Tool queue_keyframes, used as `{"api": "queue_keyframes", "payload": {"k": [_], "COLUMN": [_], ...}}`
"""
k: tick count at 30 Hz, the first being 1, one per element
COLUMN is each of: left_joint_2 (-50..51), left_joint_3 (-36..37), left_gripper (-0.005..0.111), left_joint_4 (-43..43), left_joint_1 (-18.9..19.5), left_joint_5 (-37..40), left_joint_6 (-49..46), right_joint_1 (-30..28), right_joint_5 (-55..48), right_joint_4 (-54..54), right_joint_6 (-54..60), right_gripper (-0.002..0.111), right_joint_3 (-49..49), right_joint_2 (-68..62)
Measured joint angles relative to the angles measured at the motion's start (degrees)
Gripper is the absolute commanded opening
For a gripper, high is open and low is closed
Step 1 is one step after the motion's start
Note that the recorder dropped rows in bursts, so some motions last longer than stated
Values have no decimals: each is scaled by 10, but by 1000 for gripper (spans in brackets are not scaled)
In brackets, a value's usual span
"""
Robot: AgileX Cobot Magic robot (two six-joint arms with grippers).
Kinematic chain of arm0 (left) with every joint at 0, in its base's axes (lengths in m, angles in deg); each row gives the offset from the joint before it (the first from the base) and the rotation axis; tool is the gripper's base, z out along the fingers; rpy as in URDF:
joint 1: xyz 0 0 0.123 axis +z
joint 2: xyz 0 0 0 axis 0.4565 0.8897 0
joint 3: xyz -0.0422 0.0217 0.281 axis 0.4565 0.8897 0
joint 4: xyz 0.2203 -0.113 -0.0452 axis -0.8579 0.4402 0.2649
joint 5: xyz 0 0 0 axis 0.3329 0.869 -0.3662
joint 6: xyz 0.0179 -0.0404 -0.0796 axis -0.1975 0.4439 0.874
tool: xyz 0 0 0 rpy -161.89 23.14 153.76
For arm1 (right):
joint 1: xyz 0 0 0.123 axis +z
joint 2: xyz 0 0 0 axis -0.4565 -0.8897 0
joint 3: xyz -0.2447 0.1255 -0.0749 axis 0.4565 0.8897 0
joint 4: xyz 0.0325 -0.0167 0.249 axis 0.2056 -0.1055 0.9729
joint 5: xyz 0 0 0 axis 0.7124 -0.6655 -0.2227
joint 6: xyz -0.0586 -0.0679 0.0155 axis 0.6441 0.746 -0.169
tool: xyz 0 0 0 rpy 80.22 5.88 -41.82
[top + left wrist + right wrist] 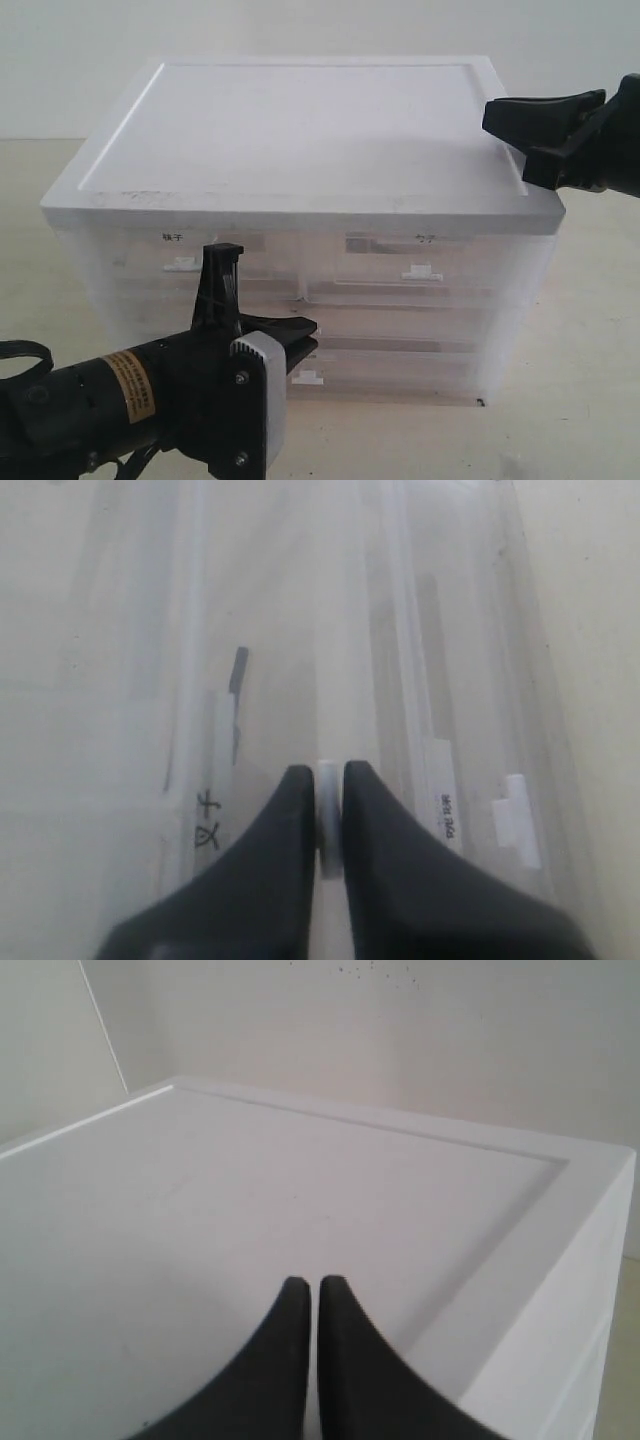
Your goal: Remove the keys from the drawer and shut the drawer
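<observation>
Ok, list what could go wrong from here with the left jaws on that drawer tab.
1. The left jaws pinch the small white tab only at their tips, so a pull may slip off it.
2. Whether the closed right jaws press on the cabinet is unclear. If they do not, it may slide with the pull.

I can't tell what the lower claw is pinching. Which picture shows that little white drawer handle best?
The left wrist view: the white tab handle shows close up, clamped in the left gripper. In the exterior view that gripper hides it. The right wrist view shows none of it, just the cabinet top.
</observation>
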Motion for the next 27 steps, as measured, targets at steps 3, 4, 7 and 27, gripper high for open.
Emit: {"api": "queue_keyframes", "payload": {"k": [3, 4, 7, 27], "left_joint_2": [-3, -4, -4, -79], "left_joint_3": [-4, -4, -6, 11], "left_gripper": [5, 5, 5, 5], "left_joint_4": [49, 71, 138, 502], "left_joint_1": [-25, -34, -65, -252], "left_joint_5": [13, 19, 22, 206], "left_joint_6": [-24, -38, -82, -307], "right_joint_1": [0, 0, 0, 0], "right_joint_5": [0, 0, 0, -2], "right_joint_4": [0, 0, 0, 0], "right_joint_6": [0, 0, 0, 0], "right_gripper": [0, 0, 0, 0], "right_joint_3": [0, 0, 0, 0], "right_joint_2": [0, 0, 0, 0]}}
